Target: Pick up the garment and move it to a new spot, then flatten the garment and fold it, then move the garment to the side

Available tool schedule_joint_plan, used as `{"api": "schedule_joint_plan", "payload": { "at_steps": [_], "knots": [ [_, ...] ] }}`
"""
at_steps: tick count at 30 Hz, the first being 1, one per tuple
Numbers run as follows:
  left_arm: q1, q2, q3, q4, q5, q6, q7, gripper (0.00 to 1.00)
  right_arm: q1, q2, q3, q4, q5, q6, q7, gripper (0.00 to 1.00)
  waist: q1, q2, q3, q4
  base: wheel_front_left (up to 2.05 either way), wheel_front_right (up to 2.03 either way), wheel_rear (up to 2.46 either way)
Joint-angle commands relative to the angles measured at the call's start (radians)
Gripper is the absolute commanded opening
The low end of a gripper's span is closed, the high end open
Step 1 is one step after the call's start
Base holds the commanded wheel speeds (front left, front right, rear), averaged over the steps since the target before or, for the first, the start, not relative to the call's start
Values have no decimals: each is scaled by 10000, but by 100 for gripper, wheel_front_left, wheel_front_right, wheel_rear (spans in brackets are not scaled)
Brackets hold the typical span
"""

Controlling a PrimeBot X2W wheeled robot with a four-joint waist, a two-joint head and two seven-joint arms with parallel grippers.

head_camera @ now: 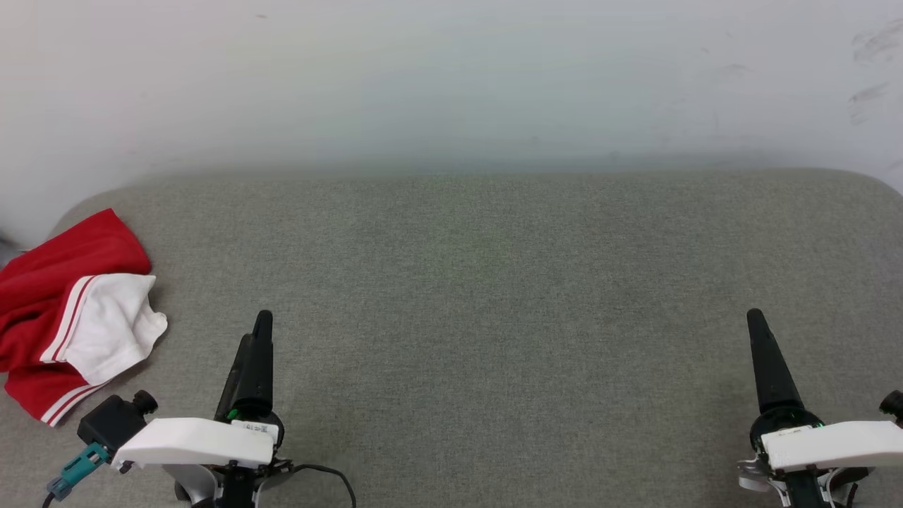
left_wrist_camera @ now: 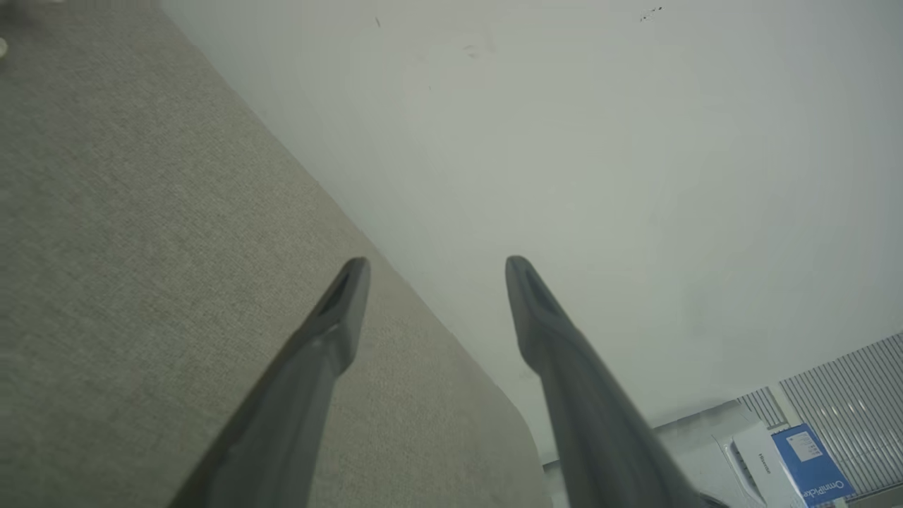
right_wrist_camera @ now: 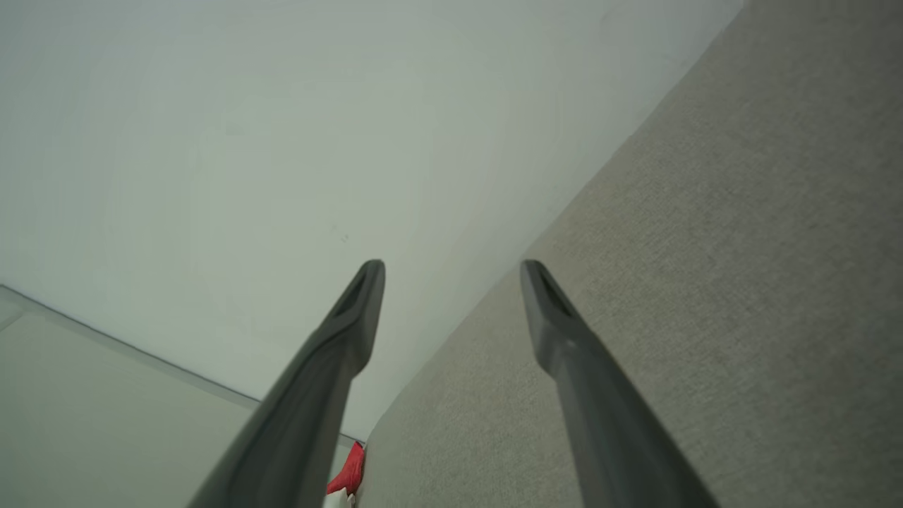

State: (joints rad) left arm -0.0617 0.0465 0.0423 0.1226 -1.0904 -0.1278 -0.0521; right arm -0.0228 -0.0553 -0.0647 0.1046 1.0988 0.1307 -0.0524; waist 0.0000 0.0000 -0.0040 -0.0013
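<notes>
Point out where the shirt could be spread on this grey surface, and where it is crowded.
Free: the middle of the surface, between left gripper and right gripper, up to the wall. Crowded: the left end, where the bunched shirt lies.

The garment (head_camera: 42,296) is cut off by the head view's left edge and lies bunched, its folds covering much of the cloth; in the right wrist view a mere red scrap of it shows at the bottom edge. In the head view the left gripper (head_camera: 259,323) and right gripper (head_camera: 753,316) stand edge-on, one finger largely masking the other, wrists cut by the bottom edge. In the left wrist view the blue label (left_wrist_camera: 811,462) carries smaller print too fine to read.
</notes>
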Motion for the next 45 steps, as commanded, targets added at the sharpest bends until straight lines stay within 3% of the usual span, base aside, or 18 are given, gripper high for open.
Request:
{"api": "schedule_joint_plan", "payload": {
  "at_steps": [1,19,45],
  "knots": [
    [-39,30,-43,-179,386,-18,-82,100,-70,-3,36,-218,-377,0,-81,100,0,0,-2,2,0,0,0],
    [182,269,-608,-225,4853,254,-660,100,279,-85,201,-703,-4284,0,-91,100,0,0,-101,21,0,0,0],
    [192,1061,-1395,46,7661,1182,-1334,100,535,10,3,-1461,-8205,-1,40,100,0,0,-168,77,0,0,0]
  ]
}}
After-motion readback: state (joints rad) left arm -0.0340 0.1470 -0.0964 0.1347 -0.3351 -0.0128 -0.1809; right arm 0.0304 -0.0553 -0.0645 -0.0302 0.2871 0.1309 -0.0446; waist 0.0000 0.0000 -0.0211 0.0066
